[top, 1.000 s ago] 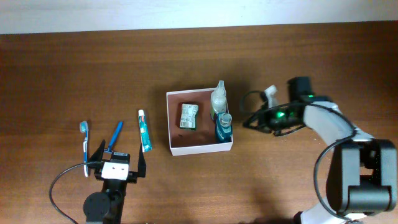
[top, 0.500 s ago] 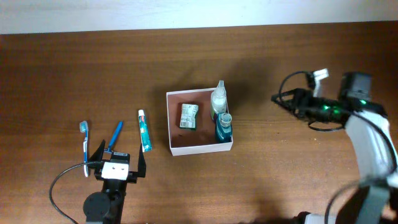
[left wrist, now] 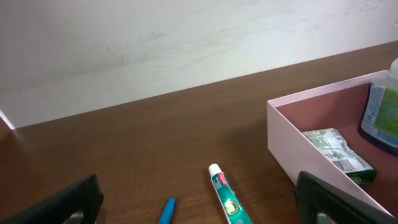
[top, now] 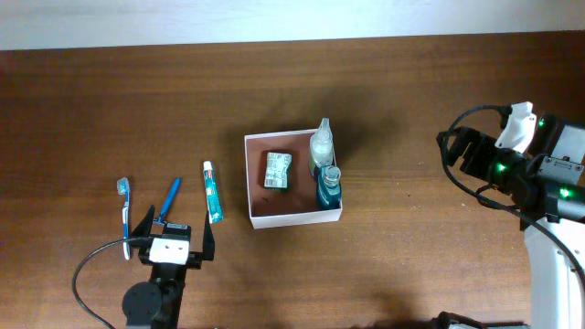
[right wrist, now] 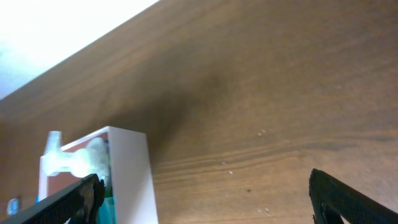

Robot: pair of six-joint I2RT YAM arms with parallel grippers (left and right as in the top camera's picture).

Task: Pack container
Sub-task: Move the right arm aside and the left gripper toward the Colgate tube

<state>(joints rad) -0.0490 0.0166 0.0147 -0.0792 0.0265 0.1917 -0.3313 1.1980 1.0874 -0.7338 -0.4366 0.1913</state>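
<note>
has carried the right gripper (top: 452, 151) off toward 3 o'clock: a second ago just beside the 3 o'clock wall of the container (top: 297, 219), close to the bottles (top: 322, 146) standing inside; half a second ago already clear of it; now well apart, near the 3 o'clock edge of the overhead view. has swung the right arm (top: 558, 265) out with it, from a full arch at 4 o'clock to a stretch partly cut off by the frame.
</note>
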